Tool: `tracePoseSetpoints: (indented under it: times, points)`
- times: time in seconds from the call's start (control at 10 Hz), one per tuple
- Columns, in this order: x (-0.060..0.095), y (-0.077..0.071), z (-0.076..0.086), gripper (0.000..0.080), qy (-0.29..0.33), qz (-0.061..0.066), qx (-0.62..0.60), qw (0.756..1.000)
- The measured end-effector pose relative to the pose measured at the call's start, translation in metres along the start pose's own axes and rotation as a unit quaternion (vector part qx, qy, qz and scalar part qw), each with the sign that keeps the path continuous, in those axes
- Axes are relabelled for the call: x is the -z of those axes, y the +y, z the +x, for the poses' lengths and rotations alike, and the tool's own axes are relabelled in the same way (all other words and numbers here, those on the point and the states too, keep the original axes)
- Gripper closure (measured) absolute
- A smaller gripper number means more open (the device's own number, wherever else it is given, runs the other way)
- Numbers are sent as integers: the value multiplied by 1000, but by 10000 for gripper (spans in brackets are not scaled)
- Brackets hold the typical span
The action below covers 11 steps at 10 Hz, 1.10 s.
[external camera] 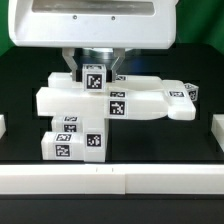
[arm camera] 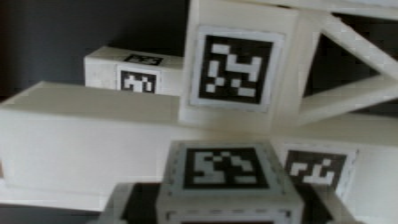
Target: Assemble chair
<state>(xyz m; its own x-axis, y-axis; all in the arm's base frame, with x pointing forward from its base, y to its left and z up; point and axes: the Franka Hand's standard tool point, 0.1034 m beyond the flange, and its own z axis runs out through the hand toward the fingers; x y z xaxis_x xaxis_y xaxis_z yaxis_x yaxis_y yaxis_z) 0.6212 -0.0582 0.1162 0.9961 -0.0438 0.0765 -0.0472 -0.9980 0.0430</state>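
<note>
The chair parts are chunky white pieces with black-and-white tags, grouped mid-table. A broad slab (external camera: 75,100) lies across the middle, with a tagged arm (external camera: 185,98) reaching to the exterior view's right. A tagged block (external camera: 78,142) sits in front of the slab. My gripper (external camera: 95,72) hangs from above at the slab's far edge, its fingers shut on a small tagged block (external camera: 95,76). In the wrist view that block (arm camera: 222,172) sits between my dark fingers (arm camera: 139,200), with my gripper (arm camera: 228,208) around it. Beyond it are the X-braced frame (arm camera: 347,55), a tagged upright (arm camera: 237,65) and a small cube (arm camera: 134,72).
A low white rail (external camera: 110,178) runs along the front of the black table (external camera: 170,140). White wall pieces stand at the exterior view's left edge (external camera: 4,125) and right edge (external camera: 218,128). The big white robot hand (external camera: 90,25) fills the top.
</note>
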Motion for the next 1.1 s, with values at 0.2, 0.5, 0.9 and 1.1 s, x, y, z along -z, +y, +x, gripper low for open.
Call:
tracePoseSetpoints:
  times: [0.2, 0.5, 0.9, 1.1]
  points:
    - [0, 0, 0, 515, 0, 3, -80, 997]
    - [-1, 2, 0, 515, -1, 16, -222, 975]
    - [-9, 0, -3, 523, -8, 16, -355, 935]
    - [-9, -1, -3, 523, -9, 16, -405, 914]
